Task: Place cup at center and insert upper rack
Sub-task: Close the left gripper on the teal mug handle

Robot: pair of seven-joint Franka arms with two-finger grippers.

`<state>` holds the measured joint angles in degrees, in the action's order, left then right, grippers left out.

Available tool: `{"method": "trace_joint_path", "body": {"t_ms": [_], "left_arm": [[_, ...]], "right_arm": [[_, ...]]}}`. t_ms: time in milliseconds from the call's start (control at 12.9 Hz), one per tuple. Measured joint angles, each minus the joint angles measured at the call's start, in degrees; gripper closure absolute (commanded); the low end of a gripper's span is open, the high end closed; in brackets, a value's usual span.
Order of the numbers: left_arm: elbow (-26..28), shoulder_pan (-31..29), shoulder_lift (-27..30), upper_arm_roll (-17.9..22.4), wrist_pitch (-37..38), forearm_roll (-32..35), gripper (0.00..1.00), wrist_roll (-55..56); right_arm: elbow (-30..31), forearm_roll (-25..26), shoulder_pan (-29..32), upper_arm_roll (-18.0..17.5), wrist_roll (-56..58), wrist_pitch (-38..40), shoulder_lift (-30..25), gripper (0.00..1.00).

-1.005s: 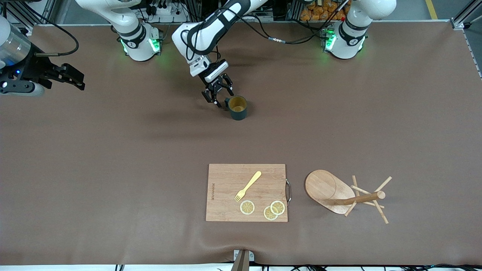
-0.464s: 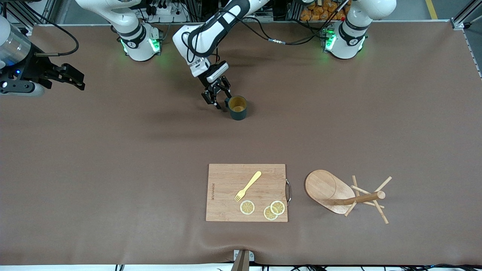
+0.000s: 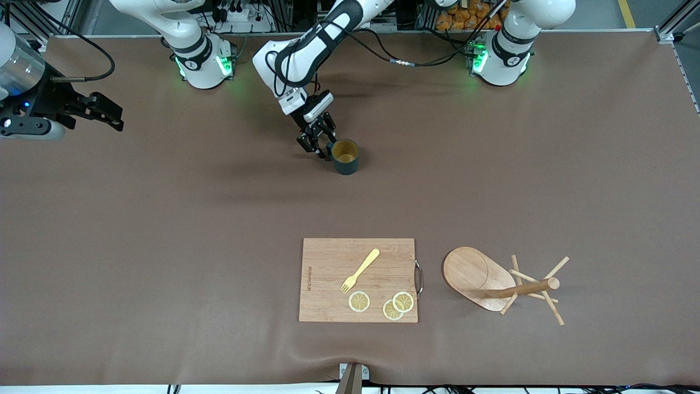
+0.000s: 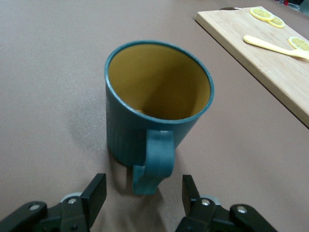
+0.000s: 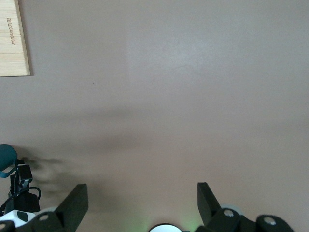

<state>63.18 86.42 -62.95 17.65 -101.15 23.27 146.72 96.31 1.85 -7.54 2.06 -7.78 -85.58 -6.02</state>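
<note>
The cup (image 3: 345,157), dark teal with a mustard inside, stands upright on the table mid-way between the two arm bases. Its handle (image 4: 157,162) points at my left gripper (image 3: 322,146). In the left wrist view the cup (image 4: 154,106) fills the middle, and the left gripper (image 4: 144,194) is open with one finger on each side of the handle, neither touching it. The upper rack (image 3: 492,282) stands upright on its base near the front camera, toward the left arm's end. My right gripper (image 3: 112,117) waits open over the right arm's end of the table, the right gripper (image 5: 142,203) holding nothing.
A wooden cutting board (image 3: 358,279) lies beside the rack, nearer the front camera than the cup. It carries a yellow fork (image 3: 359,271) and three lemon slices (image 3: 359,301). The board's edge (image 4: 270,53) shows in the left wrist view.
The left gripper has shifted slightly toward the cup and its fingers have narrowed around the handle. The cup, rack and right arm have not moved.
</note>
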Motion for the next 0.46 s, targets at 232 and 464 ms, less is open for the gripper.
{"method": "trace_joint_path", "body": {"t_ms": [232, 464], "left_arm": [[-0.1, 0.0, 0.0, 0.1, 0.7, 0.0, 0.29, 0.0], [-0.2, 0.0, 0.0, 0.1, 1.4, -0.1, 0.29, 0.0]], "right_arm": [[0.0, 0.0, -0.1, 0.0, 0.0, 0.0, 0.0, 0.0], [0.0, -0.1, -0.4, -0.1, -0.1, 0.0, 0.0, 0.0]]}}
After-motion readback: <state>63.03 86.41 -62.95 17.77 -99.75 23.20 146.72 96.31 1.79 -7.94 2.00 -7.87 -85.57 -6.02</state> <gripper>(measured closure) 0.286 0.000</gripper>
